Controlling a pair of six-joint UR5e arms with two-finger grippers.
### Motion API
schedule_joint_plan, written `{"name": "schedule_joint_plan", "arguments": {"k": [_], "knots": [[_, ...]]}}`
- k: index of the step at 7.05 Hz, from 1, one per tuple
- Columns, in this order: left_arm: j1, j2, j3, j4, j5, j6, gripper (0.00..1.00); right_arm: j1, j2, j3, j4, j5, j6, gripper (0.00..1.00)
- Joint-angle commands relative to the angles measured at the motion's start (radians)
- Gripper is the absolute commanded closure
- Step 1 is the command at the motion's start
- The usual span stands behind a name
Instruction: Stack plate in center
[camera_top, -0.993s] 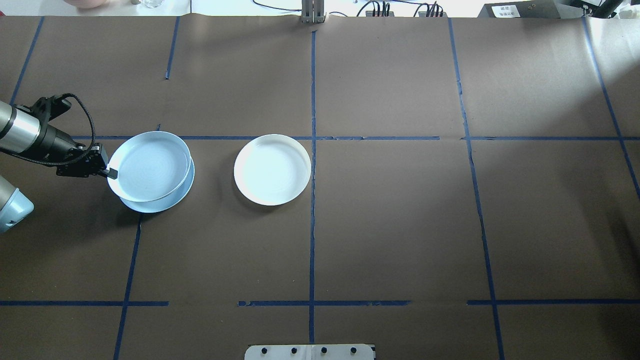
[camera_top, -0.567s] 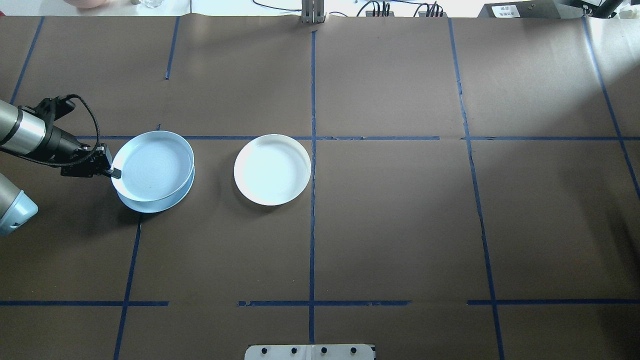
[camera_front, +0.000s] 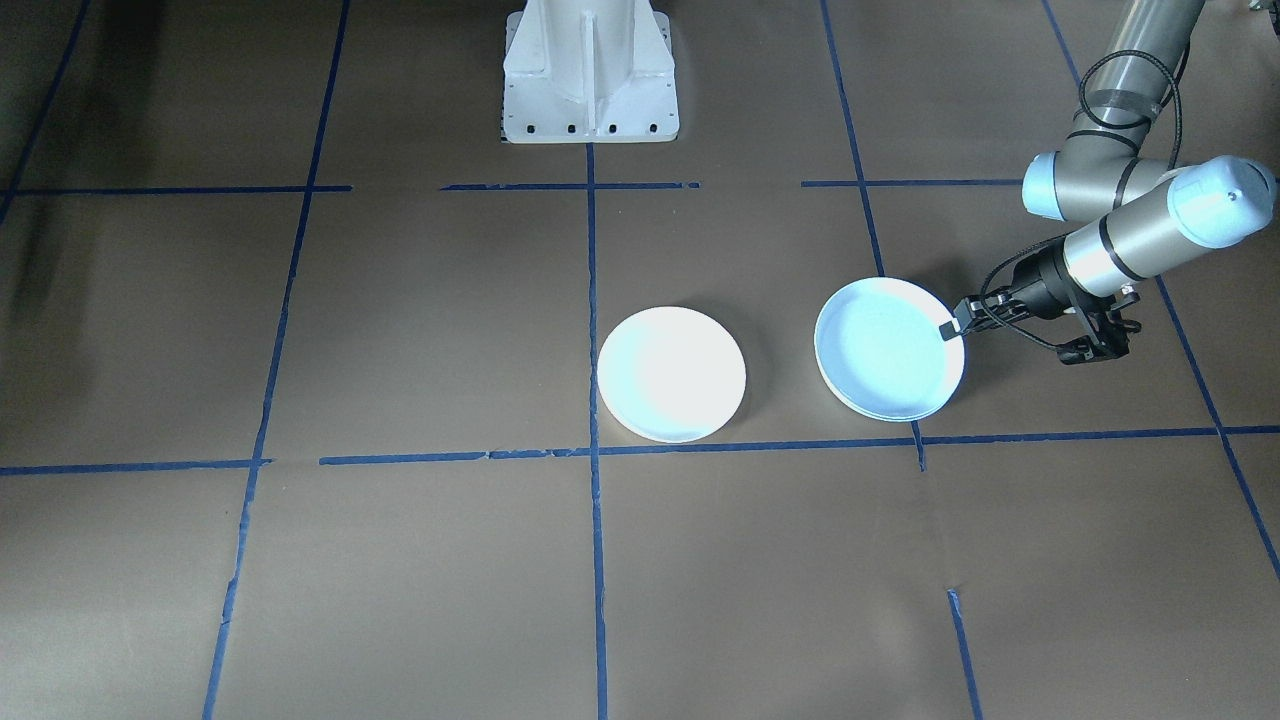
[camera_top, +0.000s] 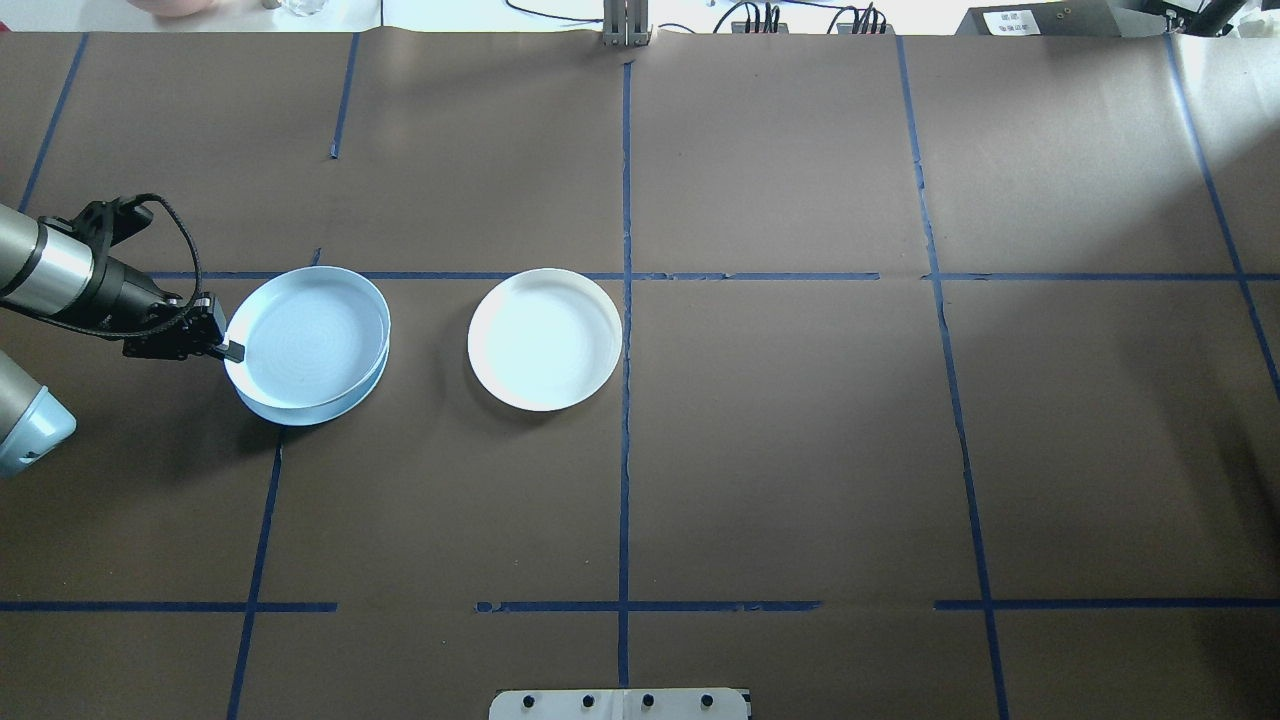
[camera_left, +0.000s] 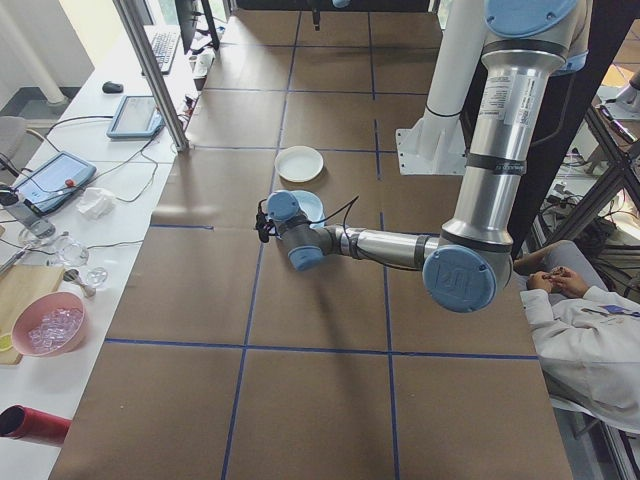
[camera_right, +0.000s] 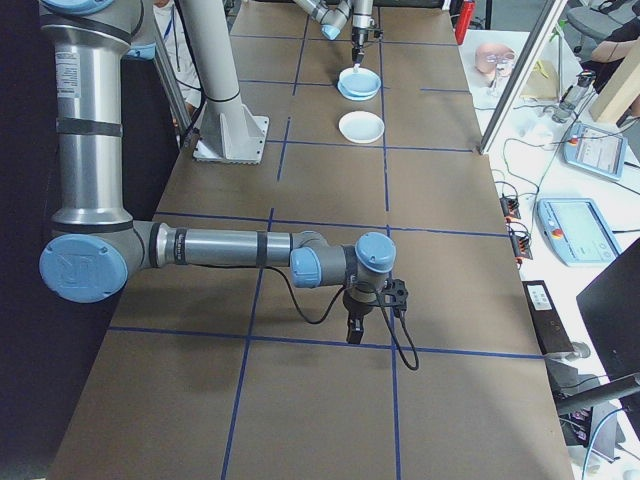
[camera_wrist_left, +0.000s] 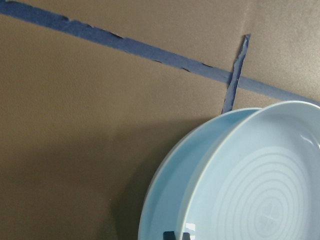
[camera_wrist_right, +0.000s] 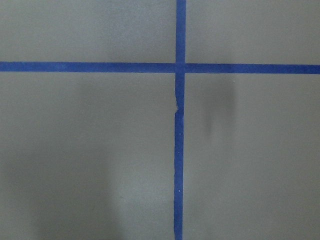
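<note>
Plate-lifting is what the left gripper is doing: its fingers are pinching the near rim of the upper blue plate, which is sitting tilted on a lower blue plate at the robot's left. The target, the center plate, is lying flat and alone, well apart, just beside the middle tape line. To do this step well, the arm should probably be raising the plate clear of the one beneath before travelling sideways, keeping it level, since a one-edge pinch is likely letting the far side sag. The left wrist view is showing what the overhead cannot: the gap between the two rims and the faint rings in the held plate's bowl. The front-facing view is showing the lower rim peeking out only along one side. The right gripper is hanging over bare table far from the plates; whether it is spread or closed I cannot tell.
</note>
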Motion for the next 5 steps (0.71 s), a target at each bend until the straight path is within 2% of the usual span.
{"name": "schedule_joint_plan", "arguments": {"k": [1, 3, 4, 5], "knots": [[0.000, 0.014, -0.009, 0.000, 0.000, 0.001, 1.00, 0.000, 0.000, 0.000, 0.000, 0.000, 0.000, 0.00], [0.001, 0.016, -0.005, 0.000, 0.005, 0.001, 1.00, 0.000, 0.000, 0.000, 0.000, 0.000, 0.000, 0.00], [0.003, 0.016, 0.000, -0.002, 0.005, 0.001, 0.92, 0.000, 0.000, 0.000, 0.000, 0.000, 0.000, 0.00], [0.003, 0.016, 0.000, 0.000, 0.005, 0.001, 0.71, 0.000, 0.000, 0.000, 0.000, 0.000, 0.000, 0.00]]}}
